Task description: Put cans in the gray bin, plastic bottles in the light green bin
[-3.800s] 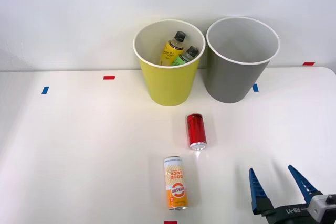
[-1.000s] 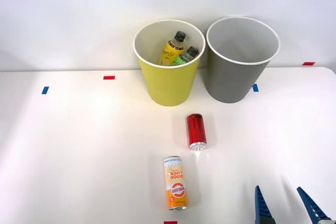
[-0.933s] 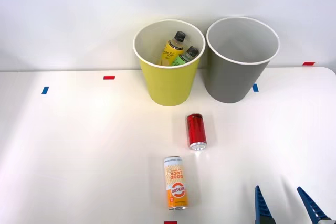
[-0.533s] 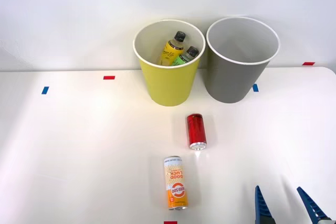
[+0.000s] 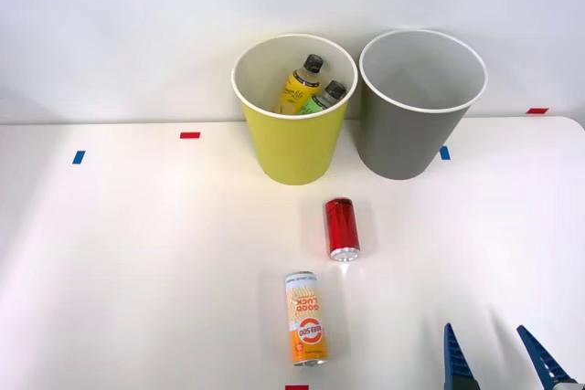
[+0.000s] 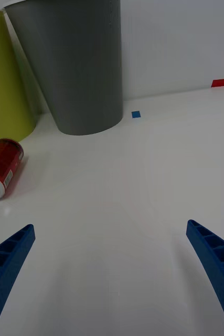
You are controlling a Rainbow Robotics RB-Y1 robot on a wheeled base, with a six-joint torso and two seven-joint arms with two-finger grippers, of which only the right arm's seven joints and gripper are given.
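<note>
Red can [image 5: 342, 228] lies far-left of my spread, empty right claw [image 5: 498, 361], long axis pointing near-to-far.

Two bins are standing side by side at the top middle of the front view, on the table [image 5: 137, 253]. The light green bin [image 5: 294, 148] is sitting on the left and the gray bin [image 5: 411, 130] on the right, just beside it. Two bottles are leaning inside the left bin, the lemon bottle [image 5: 302, 85] left of the green-label bottle [image 5: 324, 98]. The red can [image 5: 341, 228] is lying in the middle of the frame, below the gap between the bins. The Good Luck can [image 5: 305, 331] is lying lower down and a little left, near the bottom edge. The right gripper [image 5: 498, 367] is sitting in the bottom right corner.
</note>
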